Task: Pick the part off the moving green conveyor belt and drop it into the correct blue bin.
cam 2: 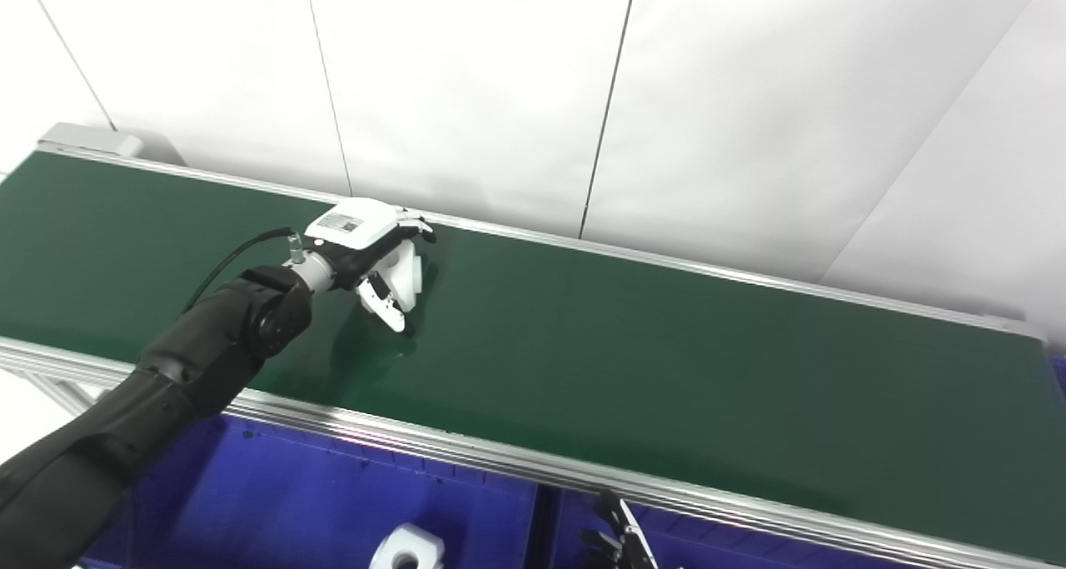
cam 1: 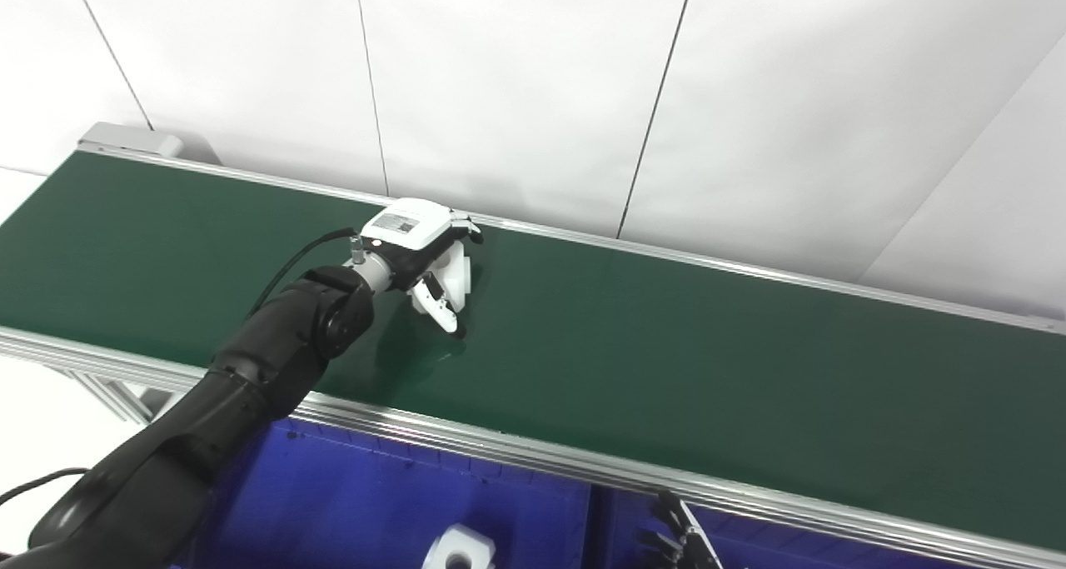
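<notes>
A white part (cam 1: 458,271) sits inside my left hand (cam 1: 425,257), over the far half of the green conveyor belt (cam 1: 666,361). The fingers extend over its top and the thumb reaches down in front of it, but the hand is not yet shut on it. I cannot tell whether the part still touches the belt. A shadow lies on the belt just below the hand. Only the dark fingertips of my right hand (cam 1: 679,536) show at the bottom edge, spread apart and holding nothing, above the blue bin on the right (cam 1: 749,544).
Below the belt's near aluminium rail (cam 1: 583,465) are two blue bins split by a divider (cam 1: 593,515). The left bin (cam 1: 350,494) holds another white part (cam 1: 458,550). A white panelled wall stands right behind the belt.
</notes>
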Controlling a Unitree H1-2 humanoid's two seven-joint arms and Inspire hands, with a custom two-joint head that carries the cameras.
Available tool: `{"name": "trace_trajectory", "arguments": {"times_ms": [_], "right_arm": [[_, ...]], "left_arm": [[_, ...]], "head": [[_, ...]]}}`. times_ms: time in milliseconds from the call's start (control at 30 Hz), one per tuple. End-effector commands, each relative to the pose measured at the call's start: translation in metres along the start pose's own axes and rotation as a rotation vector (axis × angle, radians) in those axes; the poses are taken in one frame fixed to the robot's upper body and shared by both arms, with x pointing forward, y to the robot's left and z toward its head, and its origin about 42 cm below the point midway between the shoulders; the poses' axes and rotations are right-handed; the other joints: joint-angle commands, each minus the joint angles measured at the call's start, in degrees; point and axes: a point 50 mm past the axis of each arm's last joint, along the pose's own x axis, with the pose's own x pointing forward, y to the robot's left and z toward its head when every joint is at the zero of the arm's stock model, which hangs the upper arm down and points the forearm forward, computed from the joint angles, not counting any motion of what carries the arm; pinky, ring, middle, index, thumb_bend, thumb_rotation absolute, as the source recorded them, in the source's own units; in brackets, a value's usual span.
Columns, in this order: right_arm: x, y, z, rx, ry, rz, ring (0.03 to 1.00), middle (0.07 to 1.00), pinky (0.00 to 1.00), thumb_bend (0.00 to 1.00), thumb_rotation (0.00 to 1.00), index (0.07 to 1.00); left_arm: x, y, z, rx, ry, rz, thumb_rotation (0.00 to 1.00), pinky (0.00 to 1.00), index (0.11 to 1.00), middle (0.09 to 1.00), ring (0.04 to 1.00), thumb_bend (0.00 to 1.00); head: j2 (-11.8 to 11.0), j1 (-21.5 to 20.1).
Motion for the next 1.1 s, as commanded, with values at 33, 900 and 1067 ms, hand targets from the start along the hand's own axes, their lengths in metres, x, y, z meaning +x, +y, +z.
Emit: {"name": "trace_trajectory", "arguments": {"times_ms": [33,900,1067], "right_arm": [[0.001,0.002,0.011,0.0,-0.08,-0.004,0.805,0.921,0.76,0.88,0.98,0.951],[0.001,0.008,0.015,0.001,-0.093,0.008,0.81,0.913,0.76,0.89,1.0,0.959],[0.0,0.008,0.016,0.011,-0.097,0.013,0.814,0.919,0.77,0.89,0.99,0.959]], "left_arm": [[0.01,0.016,0.005,0.063,-0.037,-0.027,0.42,0.86,0.818,0.885,0.9,1.0],[0.019,0.02,0.031,0.13,-0.063,0.193,0.0,0.35,0.51,0.501,0.417,0.5],[0.012,0.035,0.043,0.131,-0.103,0.213,0.0,0.38,0.493,0.527,0.419,0.5]], "head": [[0.1,0.0],[0.4,-0.4],[0.7,-0.1]]}}
